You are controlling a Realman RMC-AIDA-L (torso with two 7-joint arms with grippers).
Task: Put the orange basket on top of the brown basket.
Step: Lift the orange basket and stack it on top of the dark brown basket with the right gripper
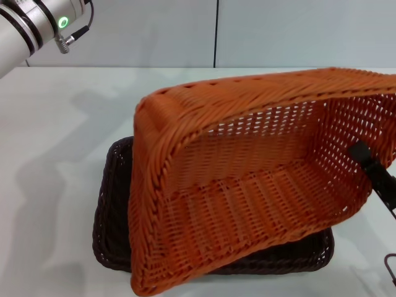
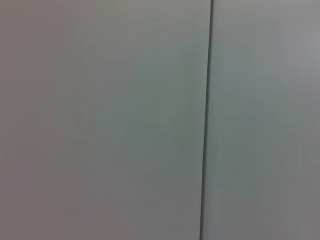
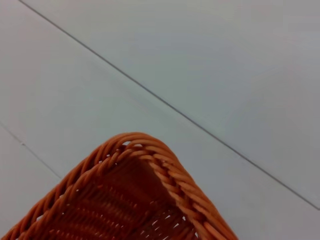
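Orange woven rectangular wicker basket [image 1: 247,185] hangs tilted over the dark brown woven rectangular basket [image 1: 111,210], lower corner nearest it. We judge the right gripper [image 1: 374,173] grips its right rim; left arm [image 1: 31,25] parked far above-left, jaws unseen.
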